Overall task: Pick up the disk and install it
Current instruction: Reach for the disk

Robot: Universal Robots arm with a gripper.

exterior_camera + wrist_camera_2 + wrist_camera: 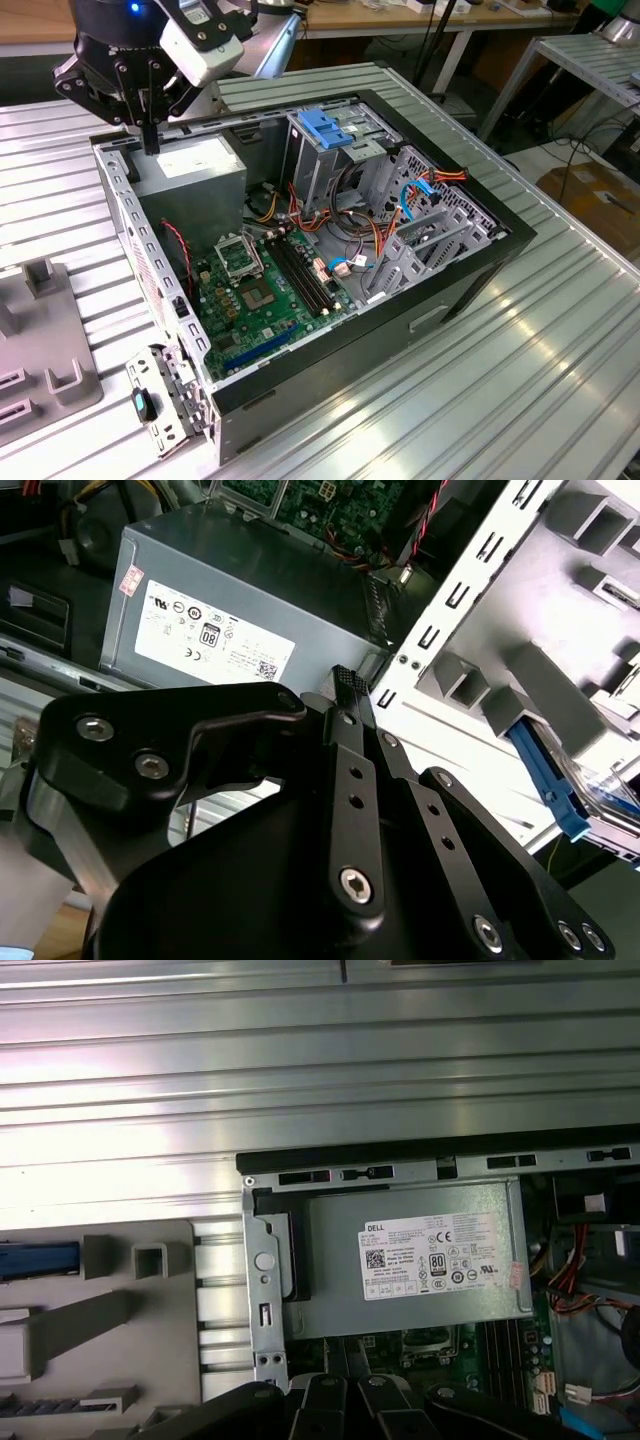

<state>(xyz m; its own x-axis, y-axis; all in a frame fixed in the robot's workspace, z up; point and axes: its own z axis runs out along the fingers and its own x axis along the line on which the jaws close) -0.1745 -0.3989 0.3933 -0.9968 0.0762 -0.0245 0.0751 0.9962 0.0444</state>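
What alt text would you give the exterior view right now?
The arm's shut hand hangs over the grey power supply in one corner of an open computer case on a ribbed metal table. Inside are a motherboard and a blue-topped drive cage; a grey fixture sits at the exterior view's left.

End effector (pixel 150 138): matte black, silver screw heads. PSU box (pixel 190 172): grey, white sticker w/ black print. Mainboard (pixel 255 290): green, black slots, blue slot at edge. Drive cage (pixel 330 150): bare silver metal, blue plastic top. Chassis (pixel 420 320): black outer shell, silver inner frame w/ rows of punched slots. Cables (pixel 385 235): red, orange, yellow, blue. Bench (pixel 520 380): silver, parallel ribbed grooves. Holder tray (pixel 40 330): plain grey. Disk (pixel 610 795), second wrist view: silver-grey, blue side rail.
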